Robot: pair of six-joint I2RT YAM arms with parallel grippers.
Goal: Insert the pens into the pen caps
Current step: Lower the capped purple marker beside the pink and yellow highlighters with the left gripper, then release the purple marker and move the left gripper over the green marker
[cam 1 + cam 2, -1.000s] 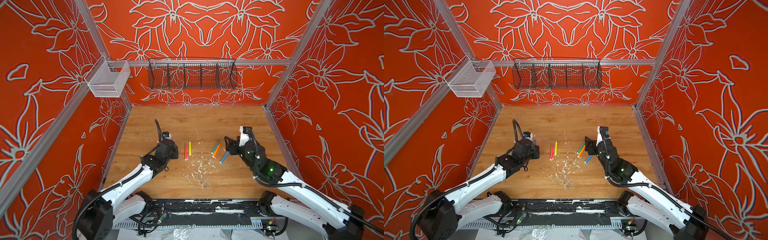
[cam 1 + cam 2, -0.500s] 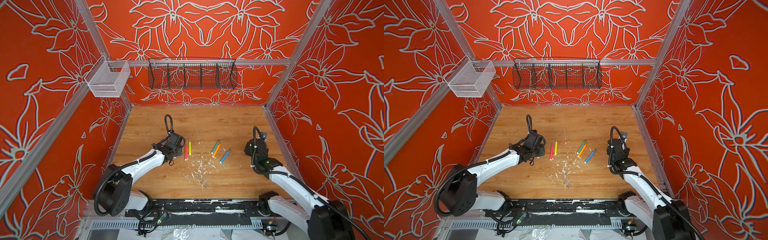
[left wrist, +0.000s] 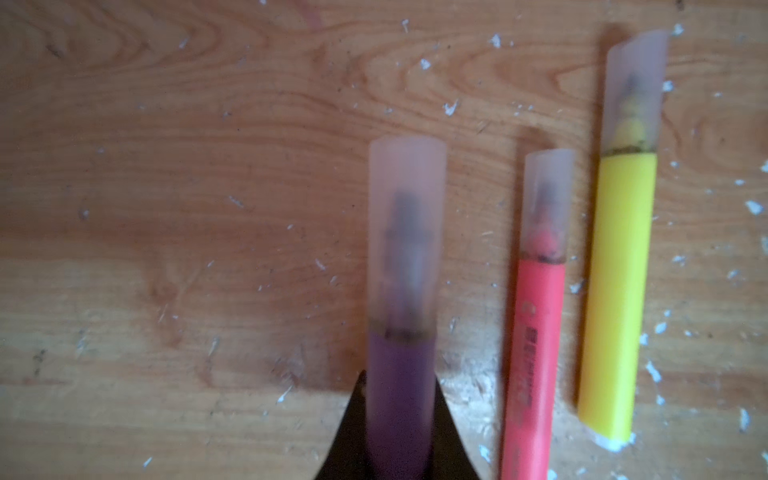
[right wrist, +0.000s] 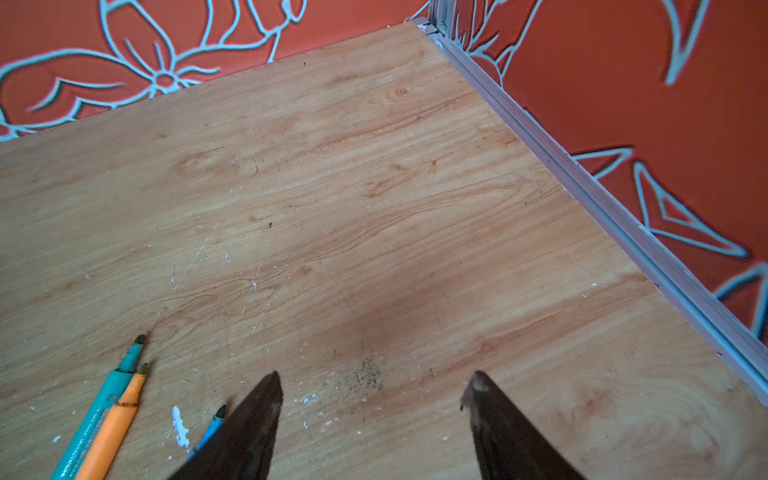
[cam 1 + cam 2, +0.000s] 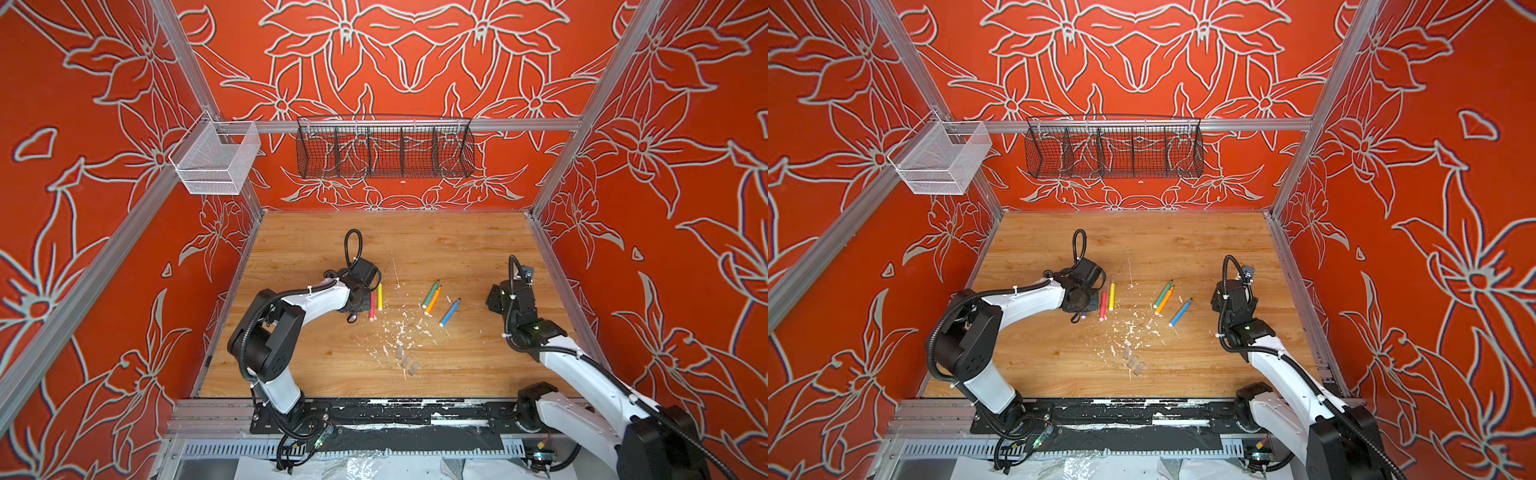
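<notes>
My left gripper [image 3: 401, 376] is shut on the purple pen [image 3: 399, 399], whose clear cap [image 3: 407, 232] covers the tip. Beside it on the table lie a capped pink pen [image 3: 536, 345] and a capped yellow pen [image 3: 615, 291]. In both top views the left gripper [image 5: 358, 296] sits just left of the pink pen [image 5: 372, 305] and yellow pen [image 5: 380, 297], with the purple pen hidden under it. Green [image 5: 431, 294], orange [image 5: 434, 300] and blue [image 5: 450, 312] pens lie uncapped mid-table. Three loose pen caps [image 5: 407, 361] lie nearer the front. My right gripper [image 4: 376, 376] is open over bare wood, right of the blue pen [image 4: 210, 430].
White flecks of debris [image 5: 399, 330] are scattered between the pens and the loose caps. A black wire basket [image 5: 384, 151] hangs on the back wall and a white mesh basket [image 5: 214, 160] on the left wall. An aluminium rail [image 4: 623, 224] edges the table close to my right gripper.
My left gripper has moved down beside the pink and yellow pens. My right gripper has drawn back from the middle to the right side of the table.
</notes>
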